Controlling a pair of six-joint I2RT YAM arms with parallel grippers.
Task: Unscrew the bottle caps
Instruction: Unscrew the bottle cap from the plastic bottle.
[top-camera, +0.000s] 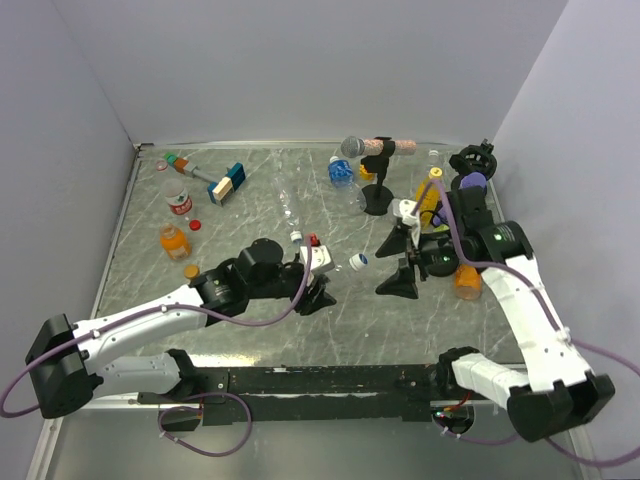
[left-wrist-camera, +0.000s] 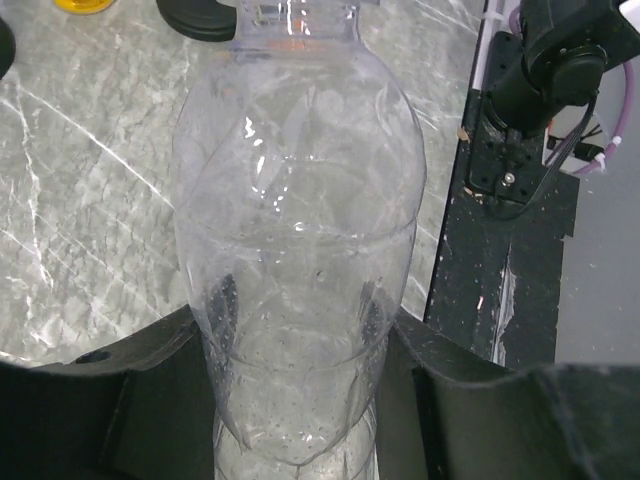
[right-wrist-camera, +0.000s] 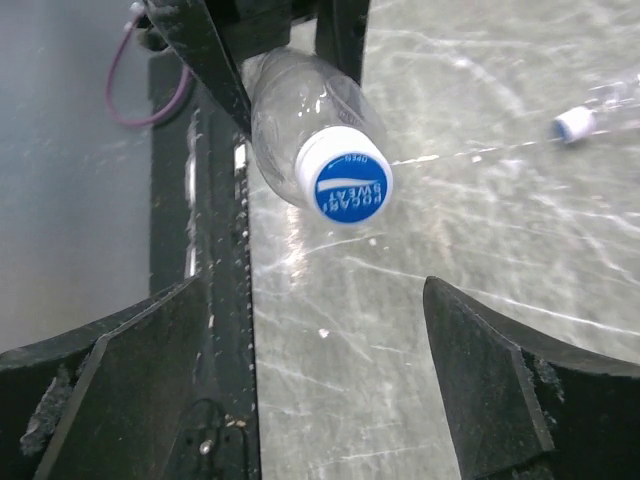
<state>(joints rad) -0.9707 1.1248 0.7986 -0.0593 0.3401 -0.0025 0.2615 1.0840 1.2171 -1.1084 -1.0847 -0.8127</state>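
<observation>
Clear bottle (left-wrist-camera: 295, 230) clamped at its lower body between the left fingers (left-wrist-camera: 150, 400); its blue-and-white cap (right-wrist-camera: 345, 182) faces the right fingers (right-wrist-camera: 130, 380), spread wide just short of it, above the bench (right-wrist-camera: 480, 120).

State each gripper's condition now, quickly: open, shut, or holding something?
Left gripper: shut on the clear rounded plastic bottle.
Right gripper: open, holding nothing.

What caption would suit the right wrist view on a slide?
Open right gripper faces the blue-and-white cap on a clear bottle gripped by the left gripper.
</observation>
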